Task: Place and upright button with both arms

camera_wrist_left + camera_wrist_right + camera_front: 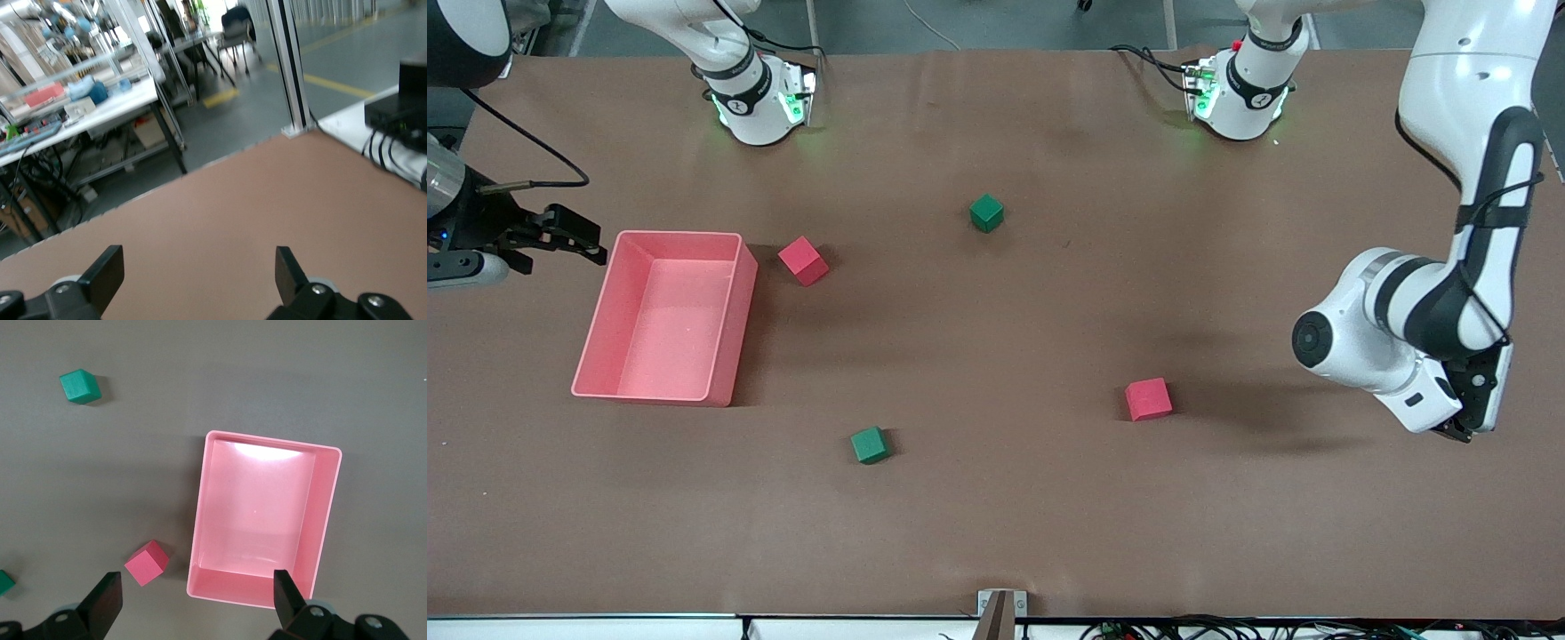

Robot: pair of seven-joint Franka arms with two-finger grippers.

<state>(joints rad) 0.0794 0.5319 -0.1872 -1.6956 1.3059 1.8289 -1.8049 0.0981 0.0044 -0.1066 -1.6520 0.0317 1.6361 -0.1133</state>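
Observation:
The button with the orange cap shows in no view. My left gripper (pixel 1458 433) is tilted well above bare brown table at the left arm's end; in the left wrist view (pixel 199 253) it is open and empty, with only tabletop between the fingers. My right gripper (pixel 574 236) is held high at the right arm's end of the table, beside the pink bin (pixel 729 356). In the right wrist view (pixel 197 577) it is open and empty, looking down on the bin (pixel 330 513), whose inside is empty.
One red cube (pixel 802 260) (pixel 145 563) lies beside the bin's corner, another (pixel 1148 398) toward the left arm's end. One green cube (pixel 986 212) lies mid-table, another (pixel 869 444) (pixel 80 386) nearer the front camera.

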